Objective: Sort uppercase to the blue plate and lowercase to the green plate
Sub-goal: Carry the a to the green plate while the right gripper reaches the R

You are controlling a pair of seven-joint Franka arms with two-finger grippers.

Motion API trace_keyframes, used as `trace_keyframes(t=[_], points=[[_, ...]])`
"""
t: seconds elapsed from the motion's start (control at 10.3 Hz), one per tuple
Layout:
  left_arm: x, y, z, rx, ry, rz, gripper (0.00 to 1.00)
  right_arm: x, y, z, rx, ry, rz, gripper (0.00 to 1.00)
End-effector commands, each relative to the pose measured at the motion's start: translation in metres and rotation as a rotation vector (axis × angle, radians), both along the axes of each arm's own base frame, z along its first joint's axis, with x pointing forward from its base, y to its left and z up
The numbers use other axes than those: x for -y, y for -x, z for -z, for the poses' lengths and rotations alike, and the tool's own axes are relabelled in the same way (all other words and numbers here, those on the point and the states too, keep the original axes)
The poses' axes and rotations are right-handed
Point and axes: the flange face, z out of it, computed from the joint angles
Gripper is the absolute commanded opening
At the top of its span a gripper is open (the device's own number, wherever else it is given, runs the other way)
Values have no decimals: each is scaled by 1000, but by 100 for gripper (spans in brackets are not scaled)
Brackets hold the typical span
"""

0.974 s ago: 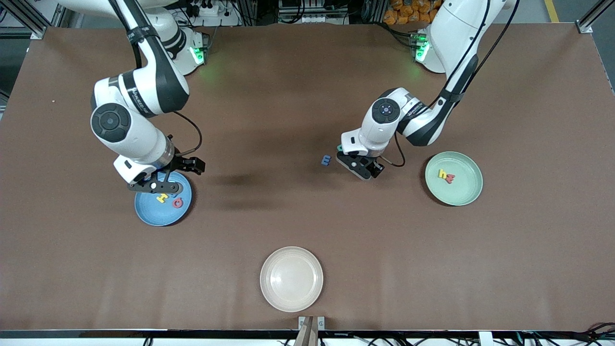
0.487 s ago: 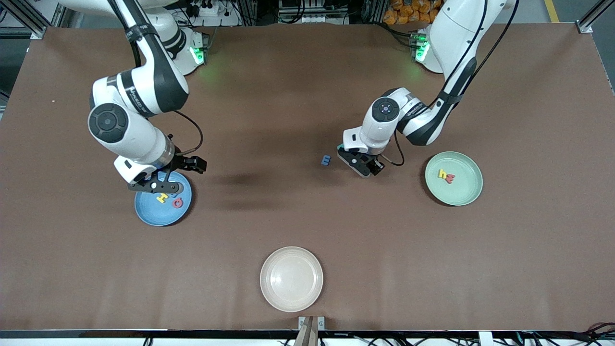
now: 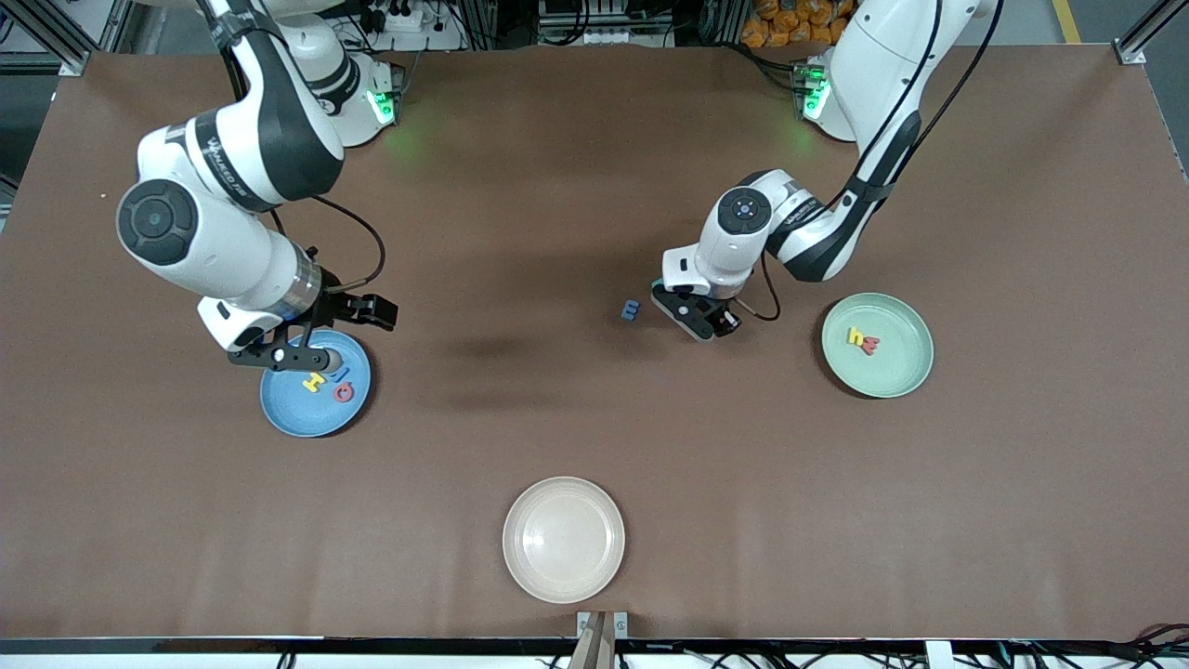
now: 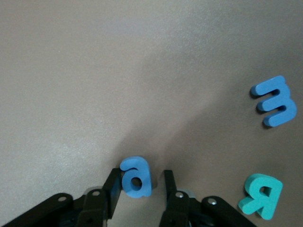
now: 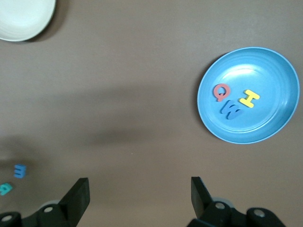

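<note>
My left gripper is low on the table with its jaws astride a blue lowercase a. One finger touches the letter and a small gap shows at the other. A blue lowercase m and a teal uppercase R lie beside it. The blue plate holds a yellow H, a red Q and a blue M. My right gripper hangs open and empty over that plate's rim. The green plate holds a yellow h and a red m.
A beige plate sits empty near the table's edge nearest the front camera, midway between the arms. Bare brown tabletop lies between the three plates.
The left gripper's jaws have narrowed around the blue a. The right arm has risen and swung toward its own end of the table, its gripper staying open above the blue plate's rim.
</note>
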Motion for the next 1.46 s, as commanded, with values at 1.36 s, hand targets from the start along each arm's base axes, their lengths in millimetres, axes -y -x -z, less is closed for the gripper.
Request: trace_keyframes(t=[1.36], points=[[-242,-85,-80,-219,-262,3,0,-268,72,42,-16,-25,299,94]])
